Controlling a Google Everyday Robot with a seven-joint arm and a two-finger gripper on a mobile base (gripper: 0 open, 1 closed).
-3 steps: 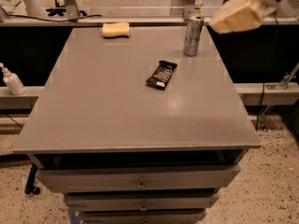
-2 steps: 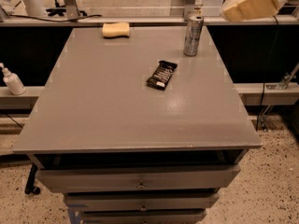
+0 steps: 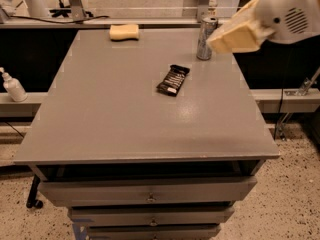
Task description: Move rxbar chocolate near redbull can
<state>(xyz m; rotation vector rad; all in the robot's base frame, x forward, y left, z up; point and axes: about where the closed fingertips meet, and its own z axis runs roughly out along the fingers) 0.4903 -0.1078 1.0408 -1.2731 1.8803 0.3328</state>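
The rxbar chocolate (image 3: 173,79), a flat black wrapper with white lines, lies on the grey table (image 3: 110,119), right of centre and toward the back. The redbull can (image 3: 205,38), slim and silver-grey, stands upright near the back right corner, apart from the bar. My gripper (image 3: 234,34), cream-coloured on a white arm, hangs at the upper right, just right of the can and above the table's right edge. It holds nothing that I can see.
A pale yellow sponge (image 3: 124,32) lies at the back left of the table. A white pump bottle (image 3: 13,86) stands on a ledge to the left. Drawers (image 3: 150,196) sit below the front edge. A railing runs behind the table.
The gripper first rose up and to the right, then came down and left, ending closer to the can. The bar, can and sponge have not moved.
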